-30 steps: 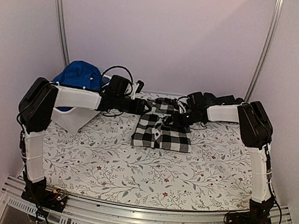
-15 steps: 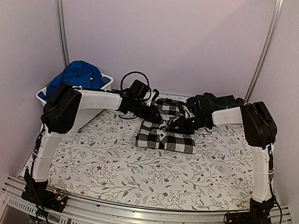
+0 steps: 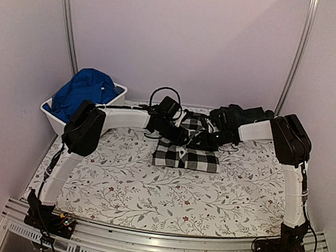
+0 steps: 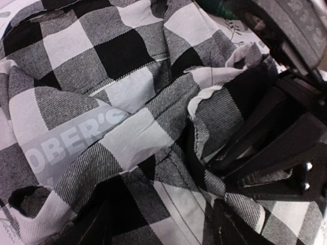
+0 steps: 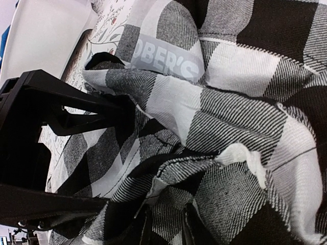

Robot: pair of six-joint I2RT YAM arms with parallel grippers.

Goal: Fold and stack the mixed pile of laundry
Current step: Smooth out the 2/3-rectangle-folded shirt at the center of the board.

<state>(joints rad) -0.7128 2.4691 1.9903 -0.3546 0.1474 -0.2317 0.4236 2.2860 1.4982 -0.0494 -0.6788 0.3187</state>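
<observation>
Left gripper (image 4: pixel 163 224) has swung onto the checked shirt (image 3: pixel 185 158), spread; right gripper (image 5: pixel 164 229) pinches it near "OBER'S" label (image 4: pixel 71 145).

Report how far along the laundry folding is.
Done: the near part of the shirt lies as a flat folded rectangle on the table. In hand: the right claw pinches its bunched middle, with the left claw open around the same bunch. Left: finishing that fold, then the blue garment heaped in the tub; no stack shows yet.
</observation>
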